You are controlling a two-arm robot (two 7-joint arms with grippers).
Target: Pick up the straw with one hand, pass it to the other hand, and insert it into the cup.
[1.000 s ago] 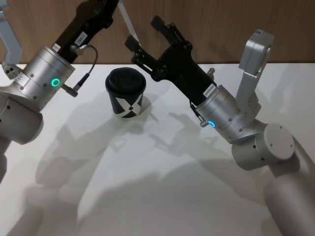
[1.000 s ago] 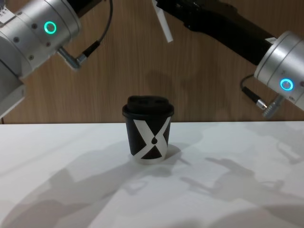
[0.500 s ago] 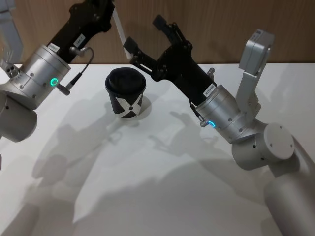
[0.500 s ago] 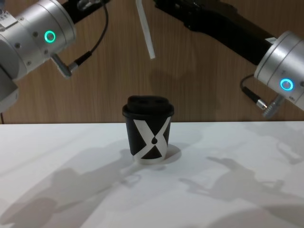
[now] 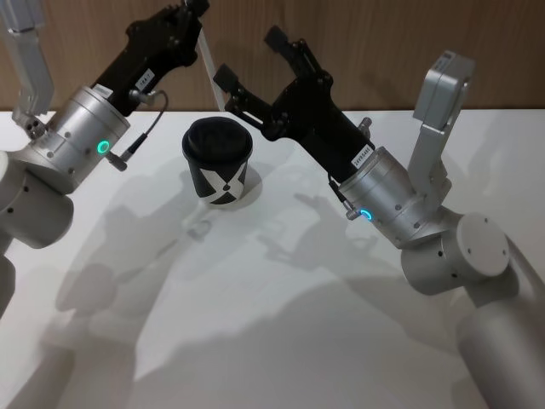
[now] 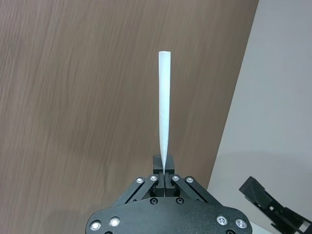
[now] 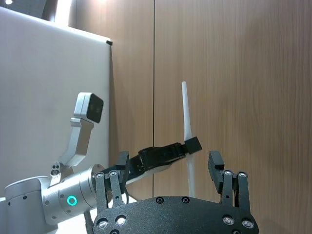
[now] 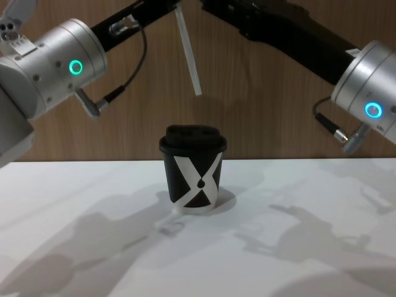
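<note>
The white straw (image 8: pixel 188 52) hangs tilted in the air, its lower end a little above the lid of the black cup (image 8: pixel 193 167) with the white X. My left gripper (image 5: pixel 194 24), green ring on its wrist, is shut on the straw's middle. My right gripper (image 5: pixel 251 58), blue ring on its wrist, stands open just right of the straw (image 5: pixel 213 72), above and behind the cup (image 5: pixel 218 159). In the right wrist view the straw (image 7: pixel 187 141) stands between my open right fingers (image 7: pixel 229 180) without touching them.
The cup stands alone on the white table (image 5: pixel 255 298), close to the brown wooden wall (image 8: pixel 260 105) behind it. Both arms reach in over the table from left and right.
My left arm has swung nearer the cup and the straw has come down, its lower end now closer to the lid. The right gripper has stayed open and still.
</note>
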